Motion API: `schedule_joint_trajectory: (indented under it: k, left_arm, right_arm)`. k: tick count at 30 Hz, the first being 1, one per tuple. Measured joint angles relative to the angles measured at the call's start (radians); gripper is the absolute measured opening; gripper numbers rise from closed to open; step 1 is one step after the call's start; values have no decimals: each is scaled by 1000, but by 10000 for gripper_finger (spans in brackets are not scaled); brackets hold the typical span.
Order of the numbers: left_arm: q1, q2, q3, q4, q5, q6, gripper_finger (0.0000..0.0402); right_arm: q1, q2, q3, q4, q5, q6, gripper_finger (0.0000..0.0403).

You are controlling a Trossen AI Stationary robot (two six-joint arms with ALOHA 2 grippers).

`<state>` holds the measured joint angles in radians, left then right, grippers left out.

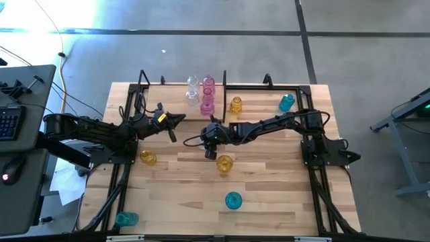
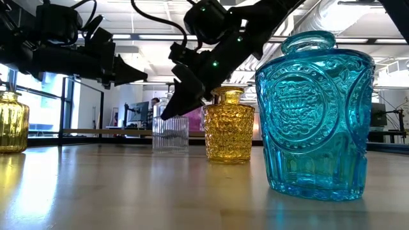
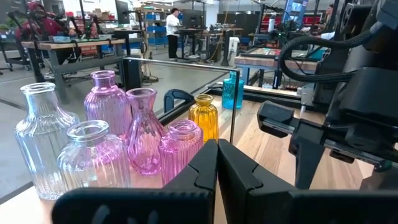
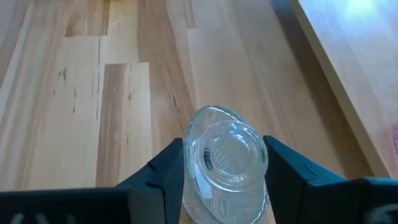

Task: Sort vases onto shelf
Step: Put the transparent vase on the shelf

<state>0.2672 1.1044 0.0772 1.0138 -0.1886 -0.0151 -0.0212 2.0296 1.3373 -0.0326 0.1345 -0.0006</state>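
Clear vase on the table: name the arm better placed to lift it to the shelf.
Right. The right gripper already straddles the clear vase, fingers on both sides of its neck. The left gripper is shut and empty, hovering by the shelf.

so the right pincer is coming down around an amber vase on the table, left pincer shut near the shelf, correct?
Not quite: the vase between the right pincer's fingers is a clear vase, not amber, as the right wrist view shows. It stands on the table. The rest holds: the left pincer is shut near the shelf.
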Motion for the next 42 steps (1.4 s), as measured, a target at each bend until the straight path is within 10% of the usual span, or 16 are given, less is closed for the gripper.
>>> schedule_joint_trajectory:
  k: [42]
  left_arm:
    - [0,-371,0,-347,-115,17,3]
  right_arm:
    - [-155,152,422,-49,-38,-114,112]
